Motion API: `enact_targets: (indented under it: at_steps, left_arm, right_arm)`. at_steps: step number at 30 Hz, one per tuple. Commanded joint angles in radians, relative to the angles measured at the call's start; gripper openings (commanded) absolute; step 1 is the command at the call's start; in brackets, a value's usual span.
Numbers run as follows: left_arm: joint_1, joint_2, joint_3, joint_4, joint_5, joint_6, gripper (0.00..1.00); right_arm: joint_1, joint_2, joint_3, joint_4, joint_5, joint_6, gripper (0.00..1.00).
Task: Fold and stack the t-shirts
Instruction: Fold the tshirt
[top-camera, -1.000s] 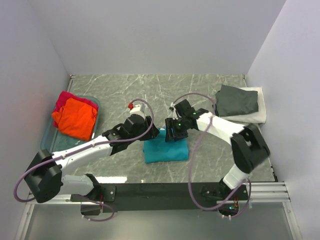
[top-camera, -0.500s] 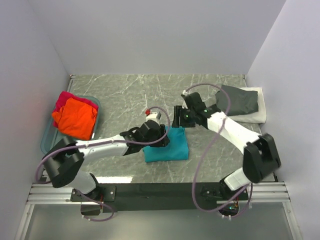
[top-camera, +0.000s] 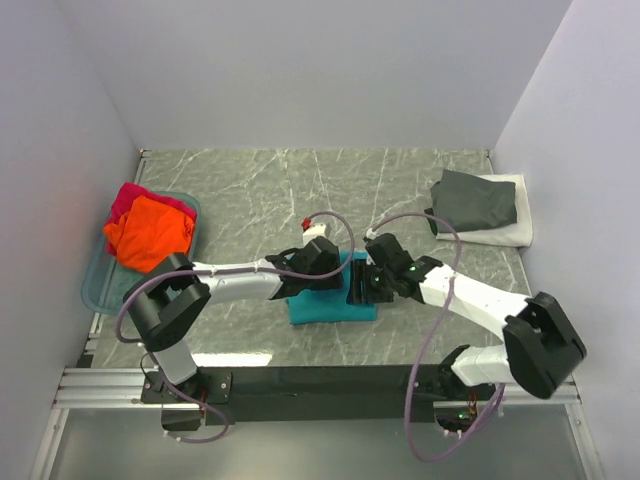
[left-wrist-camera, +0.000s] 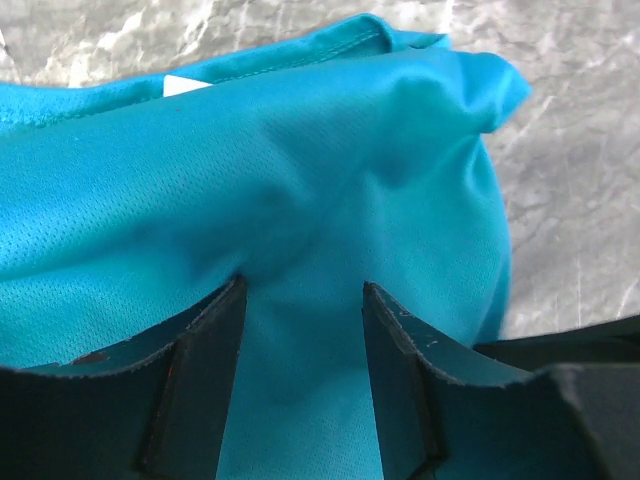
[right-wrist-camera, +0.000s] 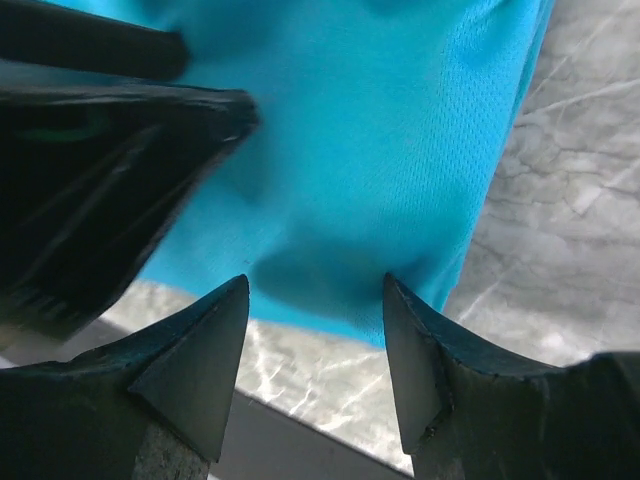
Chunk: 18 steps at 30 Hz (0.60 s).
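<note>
My left gripper, lowered just now, and right gripper (right-wrist-camera: 315, 285) press the folded teal mesh t-shirt (top-camera: 330, 305), jaws apart; pinching it to stack seems next.

Bright, even overhead light keeps the top view sharp, with only soft shadows and a pale glare strip on the surface (top-camera: 300, 357) nearer the arm bases than the left pincer (top-camera: 335, 270) and right pincer (top-camera: 358, 283). Close up, both pincers look dark and underlit. The teal shirt (left-wrist-camera: 300, 170) just ahead shows crisp weave, shaded between the fingers (left-wrist-camera: 200, 360).

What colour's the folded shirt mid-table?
The t-shirt is teal, clearest in the left wrist view.
</note>
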Motion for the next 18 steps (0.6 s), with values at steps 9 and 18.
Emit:
enact_targets:
  at_steps: [9, 18]
  left_arm:
    - [0.007, 0.012, -0.026, 0.009, -0.04, -0.058, 0.57]
    - [0.007, -0.187, -0.009, -0.093, -0.119, -0.017, 0.59]
  right_arm:
    - [0.015, 0.141, -0.046, 0.101, 0.039, 0.012, 0.63]
    - [-0.037, -0.053, 0.028, -0.01, 0.014, -0.02, 0.76]
